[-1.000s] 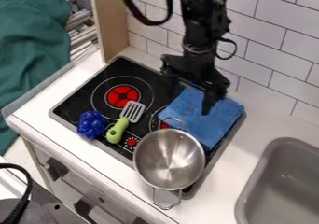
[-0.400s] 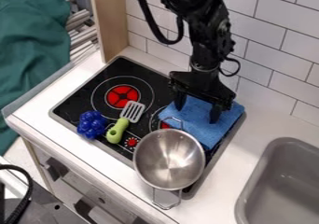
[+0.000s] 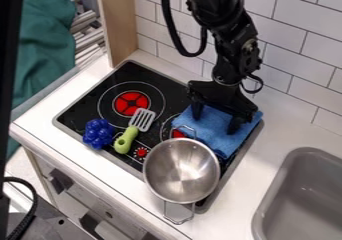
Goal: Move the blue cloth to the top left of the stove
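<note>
The blue cloth (image 3: 217, 132) lies on the far right part of the stove (image 3: 125, 76), near the tiled wall (image 3: 304, 59). Its far edge is partly hidden behind the black hand (image 3: 215, 120), and its near left corner meets the outline of the metal pot (image 3: 182, 173), whose wire handle crosses in front of it. Cloth and pot together cover most of the right burner (image 3: 178, 133), leaving a bit of red to be seen. The arm (image 3: 230, 39) is cut off by the top edge. A dark upright strip (image 3: 9, 74) at the left edge hides part of the green fabric (image 3: 47, 59), and the grey sink (image 3: 274, 184) runs out of view at the lower right.

The hand hangs over the cloth with its two fingers spread well apart, one toward the cloth's left side, the other toward its right. Both tips overlap the blue; whether they press on it is hard to tell. Nothing is pinched between them.

The left burner (image 3: 131, 103) shows almost whole. Nearer the stove's front edge lie a slotted spatula (image 3: 126, 140) with a green handle and a knobbly dark blue toy (image 3: 98, 134).
</note>
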Tool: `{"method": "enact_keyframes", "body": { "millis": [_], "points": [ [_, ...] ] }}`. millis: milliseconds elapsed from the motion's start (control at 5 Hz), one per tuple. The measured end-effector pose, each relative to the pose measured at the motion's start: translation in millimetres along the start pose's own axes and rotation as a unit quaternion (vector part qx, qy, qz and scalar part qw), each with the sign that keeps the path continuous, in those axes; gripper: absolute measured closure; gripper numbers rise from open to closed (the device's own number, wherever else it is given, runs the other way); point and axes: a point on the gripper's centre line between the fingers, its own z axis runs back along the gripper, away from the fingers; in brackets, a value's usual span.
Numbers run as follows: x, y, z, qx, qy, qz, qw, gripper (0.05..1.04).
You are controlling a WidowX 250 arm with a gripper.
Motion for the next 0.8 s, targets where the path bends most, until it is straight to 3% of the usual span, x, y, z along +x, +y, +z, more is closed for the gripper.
{"method": "enact_keyframes", "body": {
  "millis": [400, 800],
  "points": [
    [3.3, 19.9, -4.8, 0.001, 0.004, 0.021, 0.9998, 0.083],
    [31.2, 51.2, -13.7, 0.014, 0.003, 0.015, 0.9998, 0.083]
  ]
}}
